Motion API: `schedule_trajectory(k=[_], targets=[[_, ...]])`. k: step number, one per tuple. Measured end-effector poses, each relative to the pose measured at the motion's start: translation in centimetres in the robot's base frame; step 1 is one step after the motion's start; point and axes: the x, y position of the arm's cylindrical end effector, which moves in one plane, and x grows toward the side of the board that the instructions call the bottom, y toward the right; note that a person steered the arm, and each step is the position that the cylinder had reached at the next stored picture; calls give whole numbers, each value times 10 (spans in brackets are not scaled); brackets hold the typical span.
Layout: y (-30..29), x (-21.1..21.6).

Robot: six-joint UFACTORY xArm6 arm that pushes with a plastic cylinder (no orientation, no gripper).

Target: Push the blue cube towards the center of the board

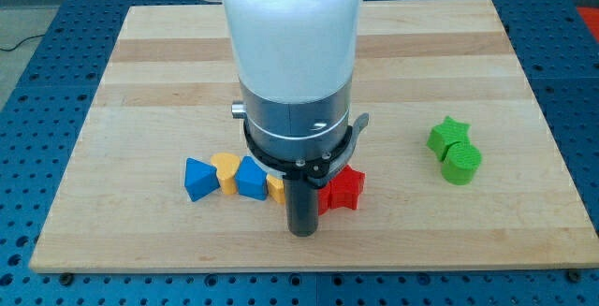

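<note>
The blue cube (251,178) sits near the view's bottom, left of centre, in a row of blocks. To its left are a yellow heart-like block (225,169) and a blue triangular block (198,178). To its right is a yellow block (276,188), partly hidden by the rod. My tip (301,232) rests on the board just below and right of the yellow block, right of the blue cube. A red star (343,188) lies right of the rod.
A green star (445,136) and a green cylinder (461,164) touch each other at the view's right. The arm's white and grey body (295,63) hides the board's (140,81) middle. The board's bottom edge lies close below my tip.
</note>
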Motion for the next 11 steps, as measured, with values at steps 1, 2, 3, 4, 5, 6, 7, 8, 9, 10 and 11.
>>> schedule_trajectory(k=[1,2,3,4,5,6,7,8,9,10,11], targets=[[-17,0],[-34,0],[-43,-1],[-58,-8],[-59,-28],[-59,-49],[-52,-68],[-51,-98],[-51,-124],[-56,-129],[-94,-129]])
